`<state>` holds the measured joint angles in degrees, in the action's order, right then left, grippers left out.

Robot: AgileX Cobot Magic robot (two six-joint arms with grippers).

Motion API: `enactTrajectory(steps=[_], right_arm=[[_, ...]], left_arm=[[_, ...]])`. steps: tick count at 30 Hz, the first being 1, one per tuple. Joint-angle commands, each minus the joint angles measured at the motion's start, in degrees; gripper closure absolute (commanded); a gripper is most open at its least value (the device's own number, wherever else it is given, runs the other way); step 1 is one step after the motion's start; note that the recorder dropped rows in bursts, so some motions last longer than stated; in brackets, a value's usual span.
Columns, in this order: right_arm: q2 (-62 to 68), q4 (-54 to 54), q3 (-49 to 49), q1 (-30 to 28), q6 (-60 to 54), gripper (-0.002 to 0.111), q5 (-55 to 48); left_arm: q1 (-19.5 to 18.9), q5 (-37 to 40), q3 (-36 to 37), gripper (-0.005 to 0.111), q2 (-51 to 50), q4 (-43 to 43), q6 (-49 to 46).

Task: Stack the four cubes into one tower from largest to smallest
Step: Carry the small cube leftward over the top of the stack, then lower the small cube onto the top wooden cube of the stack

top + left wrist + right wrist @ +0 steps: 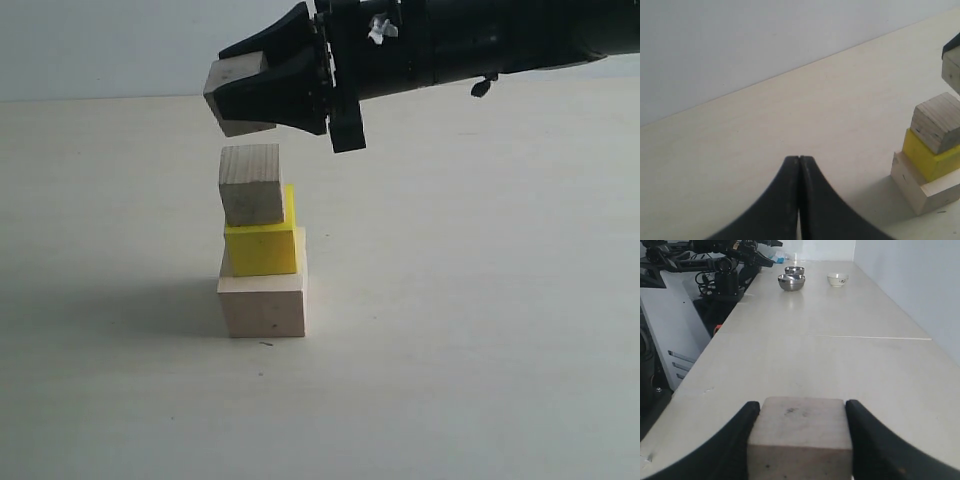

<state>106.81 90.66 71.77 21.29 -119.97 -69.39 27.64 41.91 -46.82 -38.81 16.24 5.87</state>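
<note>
A stack of three cubes stands on the table: a large pale wood cube (262, 303) at the bottom, a bright yellow cube (262, 246) on it, and a smaller bare wood cube (251, 184) on top, set a little to the left. My right gripper (243, 95) hangs just above the stack, shut on the smallest bare wood cube (231, 82), which fills the gap between its fingers (799, 432). My left gripper (799, 159) is shut and holds nothing, high over the table beside the stack (928, 152).
Far down the long table stand two steel bowls (792, 281) and a white cup (838, 279). Another robot stand with cables (720, 270) is at the table's side. A pale wall runs behind the table.
</note>
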Motion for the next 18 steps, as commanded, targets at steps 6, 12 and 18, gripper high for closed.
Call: enactTrajectory(steps=[6,12,18], right_arm=[[1.94,-2.80,1.20,0.03,-0.45,0.108,-0.57],[3.13,1.13,1.20,0.03,-0.74,0.108,-0.57],[3.13,0.11,1.20,0.03,-0.74,0.108,-0.57]], left_arm=[[0.30,-0.23,0.13,0.107,0.34,-0.59,0.22],[0.30,-0.24,0.13,0.107,0.34,-0.59,0.36],[0.30,-0.24,0.13,0.107,0.34,-0.59,0.22]])
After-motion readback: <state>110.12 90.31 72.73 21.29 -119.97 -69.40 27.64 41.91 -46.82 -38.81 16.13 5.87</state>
